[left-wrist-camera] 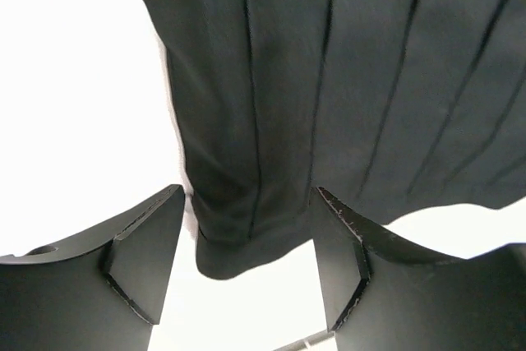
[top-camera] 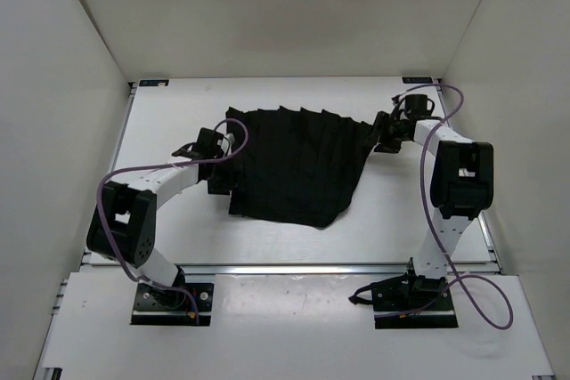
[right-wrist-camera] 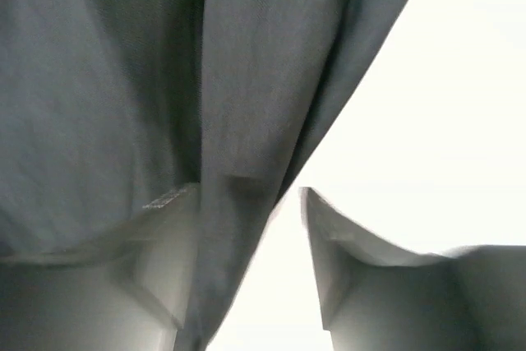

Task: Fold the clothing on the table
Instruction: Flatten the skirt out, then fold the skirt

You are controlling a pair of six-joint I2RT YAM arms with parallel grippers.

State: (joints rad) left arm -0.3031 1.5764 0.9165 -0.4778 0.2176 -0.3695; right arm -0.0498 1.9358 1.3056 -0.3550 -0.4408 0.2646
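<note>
At the left hem, the left claw [left-wrist-camera: 246, 195] is standing open, straddling a rounded corner of the clothing [top-camera: 294, 166] without pinching it. Risk: closing from this spot is probably catching only the outer pleat, so the layers would be sliding apart and the fold going skewed. Dropping lower, the fingers [left-wrist-camera: 140, 244] could be scraping the surface [top-camera: 169, 113].

Mid-surface, between both arms, the clothing is lying mostly flat. It's fan-shaped, matte black woven cloth, thin and limp, with crisp vertical pleat ridges running through it and a near edge tapering to a point. Pleats are likely springing back, so any crease may be opening again.

At the far right corner, the right claw [right-wrist-camera: 251, 195] is showing jaws apart. A fold is draping over one finger and hanging through the gap, with white showing beside the other finger, so it is not clamping. That view is blurring. Risk: the cloth is slipping off, or snagging and dragging the whole garment sideways.
</note>
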